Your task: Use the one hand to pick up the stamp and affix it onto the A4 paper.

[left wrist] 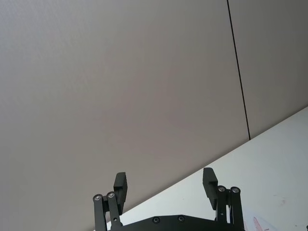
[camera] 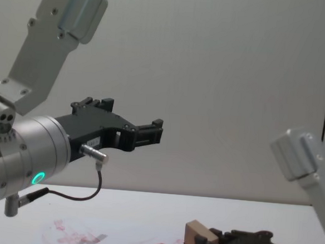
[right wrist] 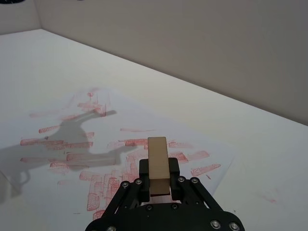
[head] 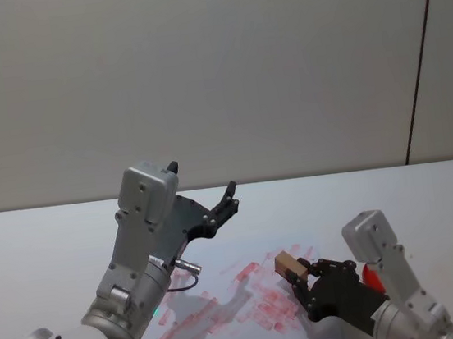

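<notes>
The stamp (head: 289, 264), a small pale wooden block, is held off the table in my right gripper (head: 301, 285), whose black fingers are shut on it; the block (right wrist: 158, 163) sticks out forward between them. It hangs over the right part of the A4 paper (head: 227, 306), a white sheet covered with smeared red prints (right wrist: 106, 168). In the chest view the stamp (camera: 197, 234) sits low, just above the table. My left gripper (head: 229, 200) is raised high over the sheet's far left side, pointing toward the wall, its fingers (left wrist: 121, 186) spread apart and empty.
A red object (head: 375, 278) lies on the table just behind my right wrist. White table (head: 38, 250) stretches around the sheet, with a plain grey wall behind. The left arm's shadow falls across the paper.
</notes>
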